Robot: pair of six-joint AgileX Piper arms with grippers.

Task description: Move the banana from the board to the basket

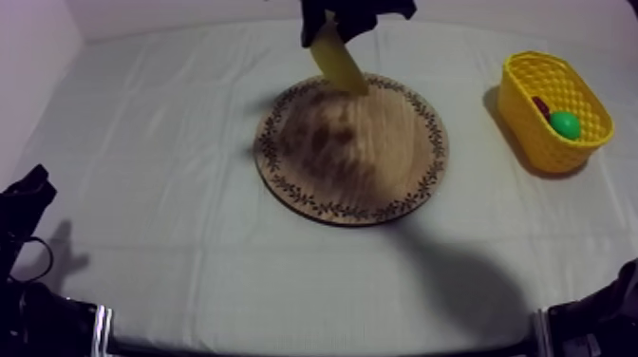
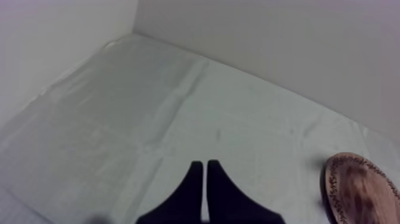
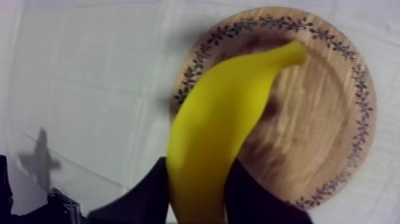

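- The banana [image 3: 220, 125] sits between the fingers of the right gripper [image 3: 199, 184], which are closed on its upper part. Most of its length sticks out past the fingertips, over the wooden board [image 3: 309, 119].
- From above, the banana hangs slanted below the gripper, with its free end at the board's far rim. I cannot tell whether that end is clear of the wood.
- Risk: the grip is near one end, so the long free part could swing or pivot in the fingers on a fast sideways move, and the smooth skin could slip out.
- Risk: if the carry stays low, the hanging tip may catch the board's rim or the near wall of the yellow basket [image 1: 532, 133] and lever the fruit loose.
- The basket stands well off to the gripper's side, past the board. A small red fruit [image 1: 541, 104] and a green fruit [image 1: 566, 124] already lie in it, so I judge a long banana would best go in lengthwise.
- Between the gripper and the basket there is only bare cloth [image 1: 465, 66], so the way across is open.
- The left gripper [image 2: 205, 170] rests with its fingers pressed together on nothing, well away from the board.
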